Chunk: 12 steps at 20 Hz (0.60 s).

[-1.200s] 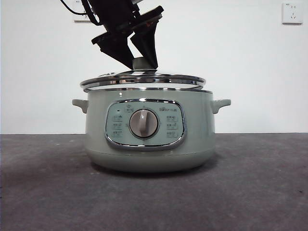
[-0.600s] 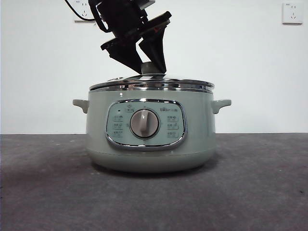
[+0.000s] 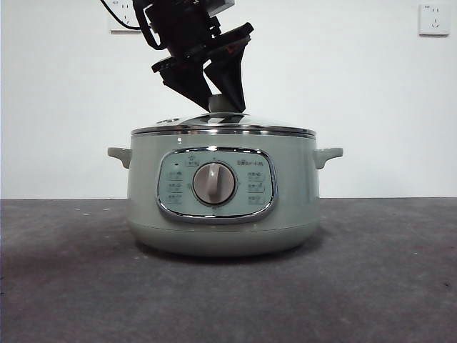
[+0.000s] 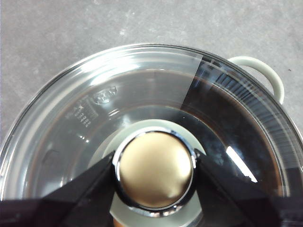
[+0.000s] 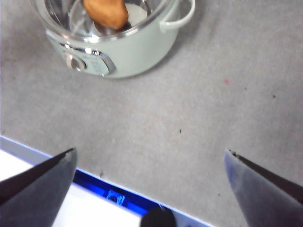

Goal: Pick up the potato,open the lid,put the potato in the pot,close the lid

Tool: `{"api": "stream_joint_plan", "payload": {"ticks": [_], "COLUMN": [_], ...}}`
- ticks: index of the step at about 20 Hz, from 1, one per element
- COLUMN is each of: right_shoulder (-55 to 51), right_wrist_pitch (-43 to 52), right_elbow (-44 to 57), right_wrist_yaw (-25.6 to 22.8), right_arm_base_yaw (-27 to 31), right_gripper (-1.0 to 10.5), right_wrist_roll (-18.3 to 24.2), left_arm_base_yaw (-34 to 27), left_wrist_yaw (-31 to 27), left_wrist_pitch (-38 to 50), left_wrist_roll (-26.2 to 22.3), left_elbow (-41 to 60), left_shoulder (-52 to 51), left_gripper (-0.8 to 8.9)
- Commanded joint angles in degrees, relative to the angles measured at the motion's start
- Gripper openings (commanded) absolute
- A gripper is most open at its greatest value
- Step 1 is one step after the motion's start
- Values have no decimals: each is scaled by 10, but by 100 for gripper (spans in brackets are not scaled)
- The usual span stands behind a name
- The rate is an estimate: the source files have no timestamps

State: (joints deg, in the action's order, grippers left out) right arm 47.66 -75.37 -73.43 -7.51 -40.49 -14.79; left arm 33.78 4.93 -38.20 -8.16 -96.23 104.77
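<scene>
Both jaws of the left claw (image 3: 223, 102) pinch the knob of the lid (image 3: 223, 126), which sits level on the pot (image 3: 223, 200) below. Inside lies the potato (image 5: 105, 13). Well away, the right claw (image 5: 150, 163) gapes wide, empty.

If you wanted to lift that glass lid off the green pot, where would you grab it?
By the knob at its centre, coming straight down from above. The lid is a shallow, smooth dome lying flat on the pot, so the raised round knob looks like the only graspable part. The left pincer grips it just so, one jaw on each side.
</scene>
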Motion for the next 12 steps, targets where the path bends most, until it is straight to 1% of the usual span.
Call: {"api": "stream_joint_plan", "payload": {"ticks": [1, 3, 4, 6, 7, 8, 12], "right_shoulder": [1, 1, 1, 1, 1, 1, 1], "right_wrist_pitch": [8, 8, 8, 8, 7, 7, 4], "right_elbow": [6, 6, 6, 6, 6, 6, 6], "right_wrist_yaw": [0, 0, 0, 0, 0, 0, 0], "right_arm_base_yaw": [0, 0, 0, 0, 0, 0, 0], "right_gripper": [662, 662, 662, 662, 662, 662, 662], "right_wrist_roll": [0, 0, 1, 4, 4, 4, 4], "left_arm_base_yaw": [3, 3, 3, 3, 3, 1, 0], "left_wrist_yaw": [-4, 0, 0, -1, -1, 0, 0], "left_wrist_pitch": [-10, -10, -9, -8, -8, -9, -22], "left_wrist_roll": [-26, -23, -19, -6, 0, 5, 7], "left_elbow": [6, 6, 6, 5, 5, 4, 2], "left_shoulder": [15, 16, 15, 14, 10, 5, -48], "left_gripper": [0, 6, 65, 328, 423, 484, 481]}}
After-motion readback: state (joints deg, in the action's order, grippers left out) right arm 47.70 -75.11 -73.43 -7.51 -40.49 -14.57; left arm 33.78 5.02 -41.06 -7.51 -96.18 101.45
